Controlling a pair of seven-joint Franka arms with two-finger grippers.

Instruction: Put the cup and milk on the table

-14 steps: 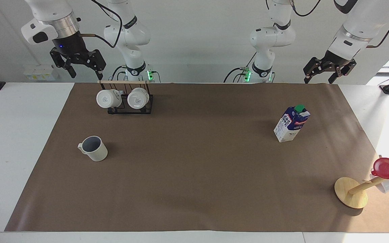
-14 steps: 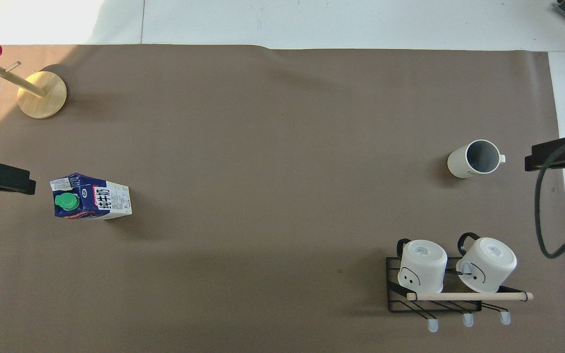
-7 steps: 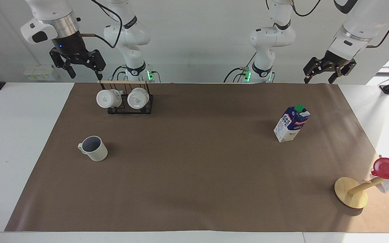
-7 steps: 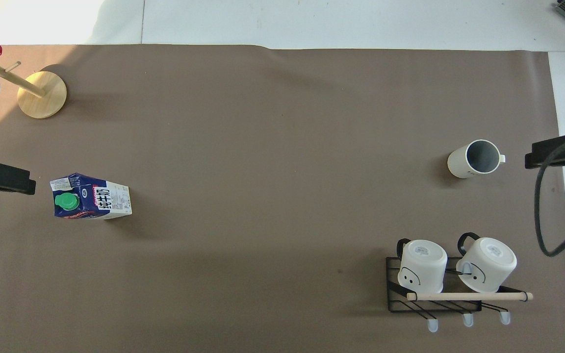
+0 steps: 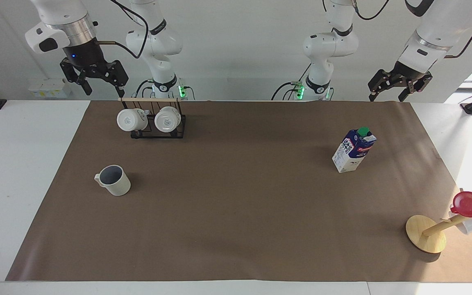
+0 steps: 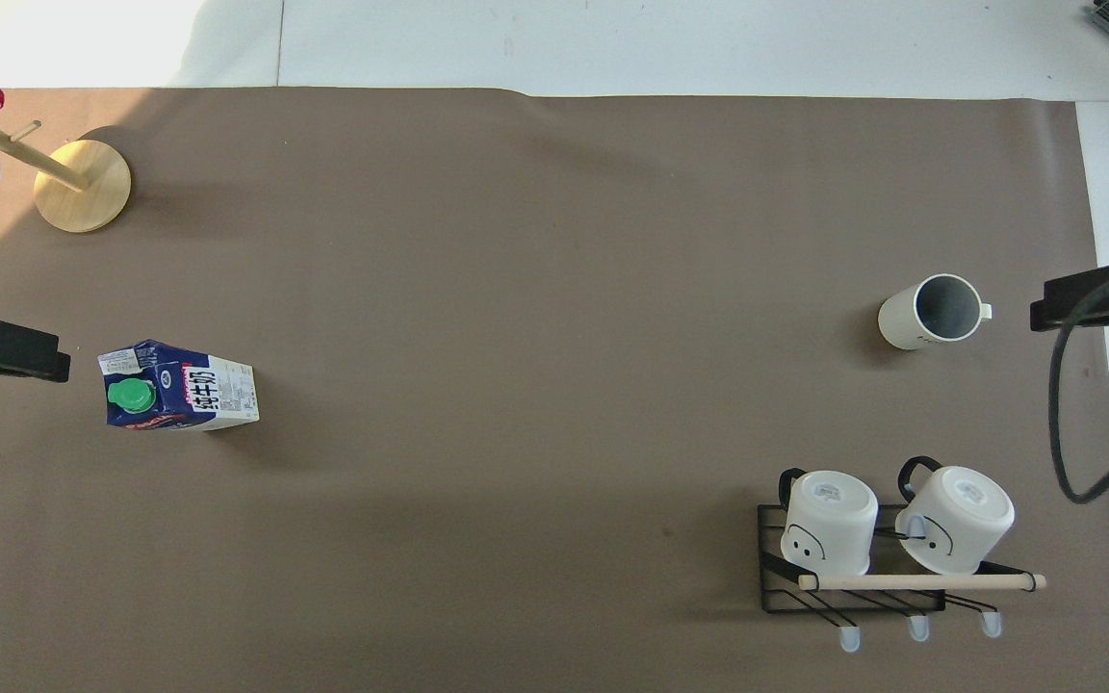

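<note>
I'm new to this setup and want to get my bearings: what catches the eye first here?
The blue-and-white milk stands upright on the brown paper toward the left arm's end of the table. The cream cup sits toward the right arm's end, farther from the robots than the black rack of two white mugs. Both grippers hang open and empty above the robots' edge.

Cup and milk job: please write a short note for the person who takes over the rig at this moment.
Left gripper: open, empty, raised near its base at its own end of the table.
Right gripper: open, empty, raised at its own end of the table.
Cup: upright on the brown paper, toward the right arm's end, farther from the robots than the rack.
Milk: upright on the paper, toward the left arm's end.
Done: both things stand on the table, nothing held.
Left: apparently nothing; both arms wait.
</note>
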